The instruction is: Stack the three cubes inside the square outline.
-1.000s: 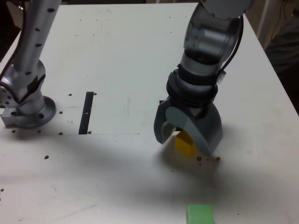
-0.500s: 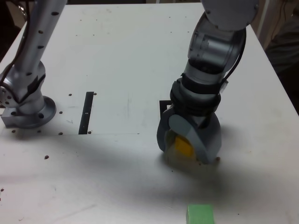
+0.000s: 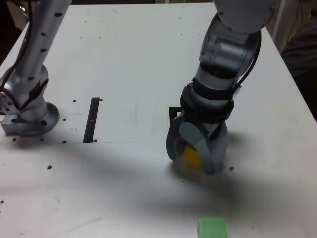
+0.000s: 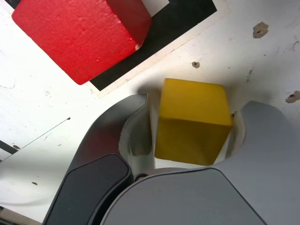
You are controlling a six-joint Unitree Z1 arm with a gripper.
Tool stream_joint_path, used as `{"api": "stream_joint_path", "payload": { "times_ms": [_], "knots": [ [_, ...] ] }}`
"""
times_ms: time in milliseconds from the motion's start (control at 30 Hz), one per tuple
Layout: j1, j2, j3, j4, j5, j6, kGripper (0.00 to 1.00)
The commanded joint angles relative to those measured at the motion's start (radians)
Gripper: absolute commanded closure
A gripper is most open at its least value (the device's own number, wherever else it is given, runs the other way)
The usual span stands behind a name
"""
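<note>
A: What step was it?

B: The grab. The gripper (image 4: 190, 129) stood around the yellow cube (image 4: 192, 119), jaws close on both sides. I could not tell if they pinched it yet.

A: And next?

B: I'd guess squeeze, lift, then carry it toward eleven o'clock.

A: What sat in the square (image 4: 176, 28)?

B: The red cube (image 4: 79, 35), partly over its edge. The green cube (image 3: 212, 228) lay at six o'clock, well apart.

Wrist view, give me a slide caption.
Tool closing around the yellow cube beside the red cube on the square outline.
</note>
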Motion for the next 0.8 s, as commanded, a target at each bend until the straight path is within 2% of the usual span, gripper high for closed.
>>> {"api": "stream_joint_path", "payload": {
  "times_ms": [0,467,767],
  "knots": [
    [-0.002,0.005,-0.002,-0.003,0.001,-0.002,0.77],
    [-0.003,-0.014,0.001,-0.004,0.003,-0.016,0.77],
    [-0.008,-0.111,0.016,0.041,0.043,-0.127,0.77]
  ]
}}
